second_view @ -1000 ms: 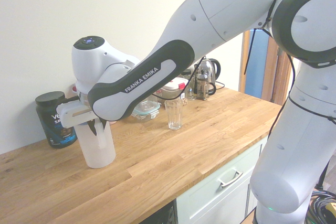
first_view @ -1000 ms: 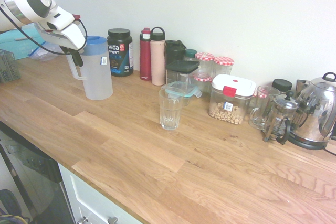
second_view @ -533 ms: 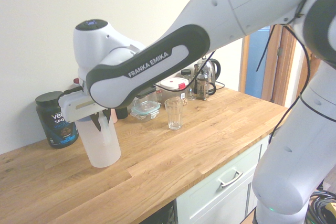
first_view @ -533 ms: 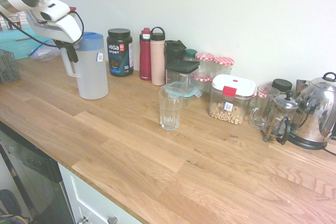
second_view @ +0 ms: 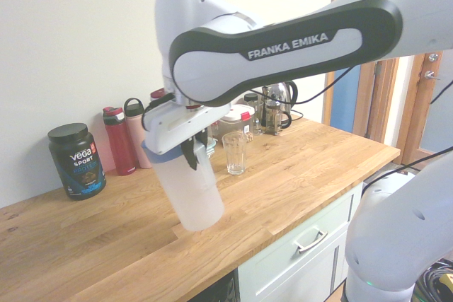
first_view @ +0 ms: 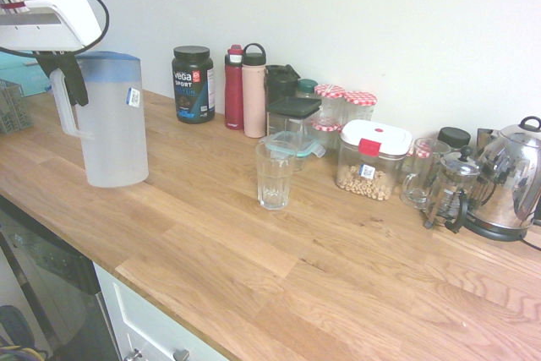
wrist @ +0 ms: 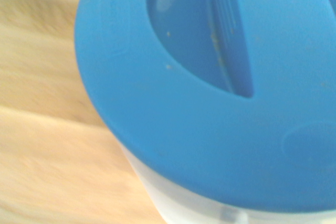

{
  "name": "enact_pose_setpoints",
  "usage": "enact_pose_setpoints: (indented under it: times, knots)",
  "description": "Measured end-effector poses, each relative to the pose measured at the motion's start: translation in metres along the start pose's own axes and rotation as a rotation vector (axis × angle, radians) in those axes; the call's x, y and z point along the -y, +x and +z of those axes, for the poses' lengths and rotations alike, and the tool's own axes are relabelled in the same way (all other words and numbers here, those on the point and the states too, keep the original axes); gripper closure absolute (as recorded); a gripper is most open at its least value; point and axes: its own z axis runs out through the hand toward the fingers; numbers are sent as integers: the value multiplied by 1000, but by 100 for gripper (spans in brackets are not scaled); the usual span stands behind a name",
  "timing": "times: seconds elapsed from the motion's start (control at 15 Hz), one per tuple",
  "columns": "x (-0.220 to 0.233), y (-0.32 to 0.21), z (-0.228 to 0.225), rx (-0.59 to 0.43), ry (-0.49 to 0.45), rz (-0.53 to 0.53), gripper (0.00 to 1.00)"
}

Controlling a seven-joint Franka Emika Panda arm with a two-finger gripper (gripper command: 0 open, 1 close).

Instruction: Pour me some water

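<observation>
Fingers (first_view: pixel 75 89), one pair, closed on the handle (first_view: pixel 64 106) of the jug (first_view: pixel 117 137); risk: spillage beside the glass (first_view: pixel 274 185), should the grip slip while tipping

Frosted jug (first_view: pixel 115 137), blue lid, upright-ish, w/ handle

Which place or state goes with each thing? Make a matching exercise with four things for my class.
Things
1. Jug
2. Clear drinking glass
3. Pink bottle
4. Steel kettle

Places and states
A. Right beside the red bottle
B. Gripped by the tool
C. Upright and empty-looking on the bare middle of the counter
D. Behind the small French press, at the far end from the protein tub

Pairs: 1-B; 2-C; 3-A; 4-D
</observation>
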Motion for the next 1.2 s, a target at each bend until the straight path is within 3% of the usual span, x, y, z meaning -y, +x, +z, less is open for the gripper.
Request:
enact_pose_setpoints:
  times: [0.33, 0.73, 1.0, 1.2]
  knots:
    - [-86, 44, -12, 8, 22, 81, 100]
    - [-184, 106, -2, 50, 78, 68, 100]
    - [-252, 139, 10, 65, 81, 31, 100]
    - [-272, 180, 17, 24, 56, -78, 100]
